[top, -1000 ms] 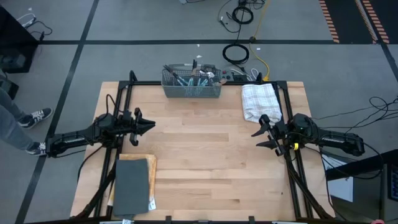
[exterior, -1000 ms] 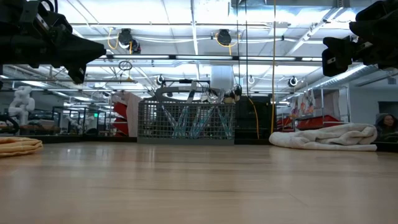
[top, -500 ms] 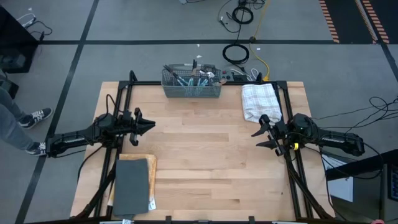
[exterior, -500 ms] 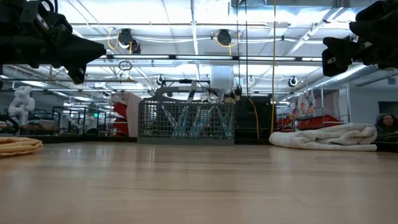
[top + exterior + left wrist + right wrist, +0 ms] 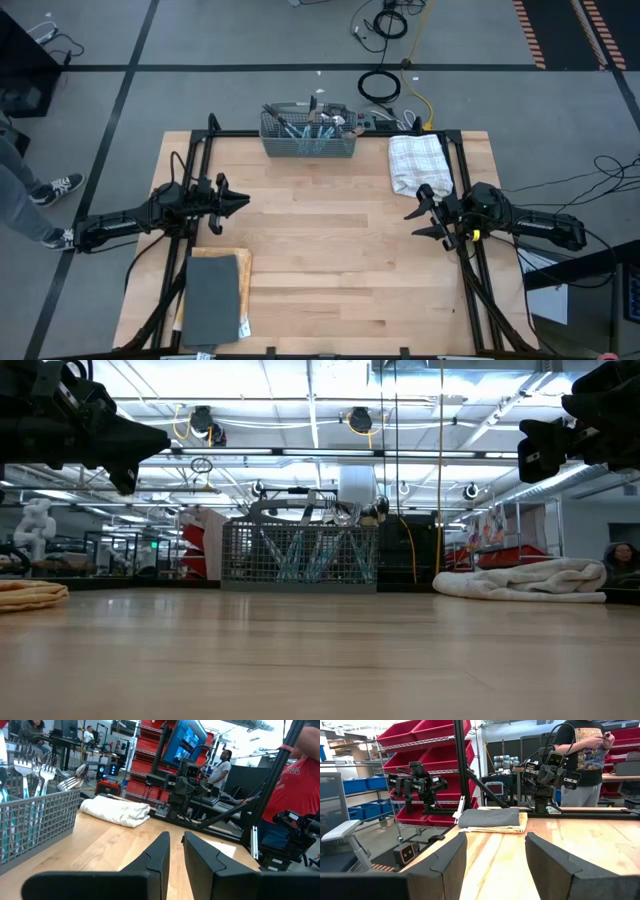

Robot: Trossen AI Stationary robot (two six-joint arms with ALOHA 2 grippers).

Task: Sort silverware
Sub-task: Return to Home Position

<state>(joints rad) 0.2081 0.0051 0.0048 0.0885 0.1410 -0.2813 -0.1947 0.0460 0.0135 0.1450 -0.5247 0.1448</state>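
The silverware (image 5: 308,132) stands upright, heads up, in a grey mesh basket (image 5: 308,148) at the middle of the table's far edge. It also shows in the low view (image 5: 300,560), and its forks (image 5: 30,765) rise above the basket wall (image 5: 35,820) in the left wrist view. My left gripper (image 5: 243,202) (image 5: 176,837) hovers at the table's left side, pointing level toward the right, its fingers a narrow gap apart and holding nothing. My right gripper (image 5: 412,224) (image 5: 495,842) hovers at the right side, pointing left, half open with nothing between its fingers.
A white towel (image 5: 418,162) lies folded at the far right. A grey folded cloth on a tan pad (image 5: 213,295) lies at the near left. A person's legs (image 5: 30,190) show on the floor left of the table. Bare wood (image 5: 330,260) fills the middle.
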